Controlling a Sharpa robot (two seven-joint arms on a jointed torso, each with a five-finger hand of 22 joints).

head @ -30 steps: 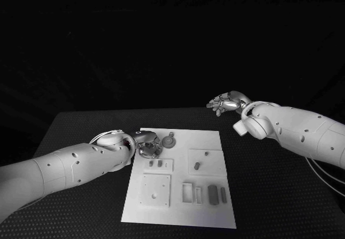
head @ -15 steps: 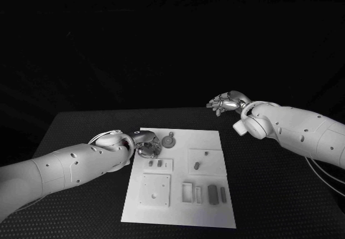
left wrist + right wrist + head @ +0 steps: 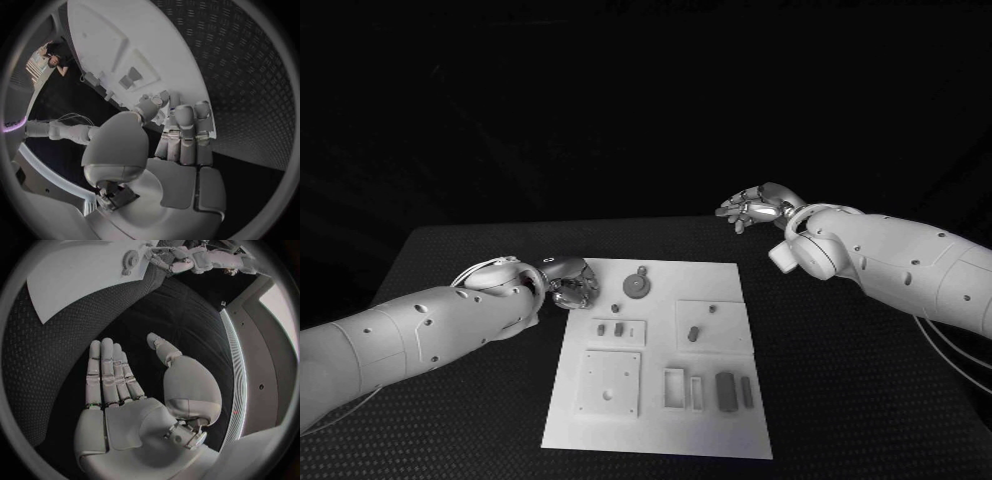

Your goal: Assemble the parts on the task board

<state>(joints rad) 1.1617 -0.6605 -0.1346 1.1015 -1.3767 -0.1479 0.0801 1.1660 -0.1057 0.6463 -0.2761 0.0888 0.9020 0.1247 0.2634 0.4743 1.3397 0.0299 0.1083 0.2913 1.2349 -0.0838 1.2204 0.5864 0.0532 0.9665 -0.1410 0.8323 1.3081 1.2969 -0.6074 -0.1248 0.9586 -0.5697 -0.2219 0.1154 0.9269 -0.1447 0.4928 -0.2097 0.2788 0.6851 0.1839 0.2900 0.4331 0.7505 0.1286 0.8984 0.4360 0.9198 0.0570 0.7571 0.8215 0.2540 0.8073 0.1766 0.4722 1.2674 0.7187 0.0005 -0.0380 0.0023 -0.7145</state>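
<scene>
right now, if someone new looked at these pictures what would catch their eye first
The white task board stands out bright in the middle of the black table, with small parts on it, among them a round part near its far edge. The left hand sits at the board's far left corner. The right hand hangs open beyond the board's far right corner, holding nothing.
</scene>
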